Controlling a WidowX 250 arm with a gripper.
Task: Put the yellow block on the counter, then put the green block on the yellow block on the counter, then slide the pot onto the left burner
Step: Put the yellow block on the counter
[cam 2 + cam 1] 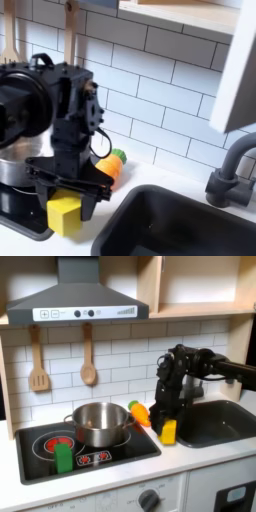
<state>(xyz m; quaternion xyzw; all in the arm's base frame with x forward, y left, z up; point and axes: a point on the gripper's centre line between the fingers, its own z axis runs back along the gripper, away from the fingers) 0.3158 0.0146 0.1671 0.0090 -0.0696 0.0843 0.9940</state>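
The yellow block (169,435) (64,218) sits between my gripper's (167,424) (66,200) fingers, low over the off-white counter (160,453) strip between cooktop and sink; the gripper is shut on it. I cannot tell whether the block touches the counter. On the black cooktop, the green block (63,457) stands upright at the front edge of the left burner (50,442) in the first exterior view. The steel pot (100,422) (10,160) stands on the other burner, left of my gripper in both exterior views.
An orange carrot toy (141,412) (110,166) lies between pot and gripper. The dark sink basin (215,422) (180,225) with its faucet (236,176) is just right of the gripper. A wooden spatula (38,362) and spoon (88,358) hang on the tiled wall.
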